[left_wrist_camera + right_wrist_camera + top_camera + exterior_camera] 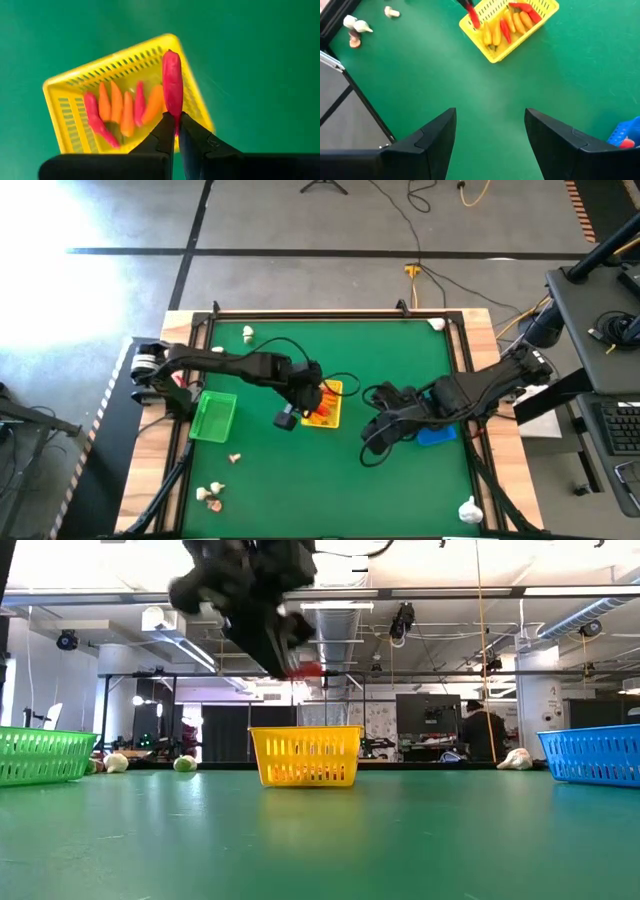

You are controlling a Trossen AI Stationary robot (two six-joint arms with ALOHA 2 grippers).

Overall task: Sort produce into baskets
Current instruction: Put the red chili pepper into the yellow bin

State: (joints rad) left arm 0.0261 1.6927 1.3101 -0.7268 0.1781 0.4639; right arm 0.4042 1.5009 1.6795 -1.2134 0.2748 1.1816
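In the high view the left arm covers much of the yellow basket (pixel 334 408) at the middle of the frame, so its contents are hard to read there. The left wrist view shows them: orange and red pieces (pixel 117 107) lying side by side in the basket. The left gripper (pixel 176 122) hangs above the basket's rim, its fingers closed narrowly on a red pepper-like piece (pixel 172 82) that stands upright between them. In the low view that gripper is blurred at the upper middle of the frame.

The right gripper (pixel 490 132) hovers over bare green table (pixel 300 480), fingers partly open and holding nothing. The blue basket (pixel 437 436) is mostly hidden under the right arm. The green basket (pixel 213 416) sits left of centre. White pieces (pixel 210 494) lie at the lower left.
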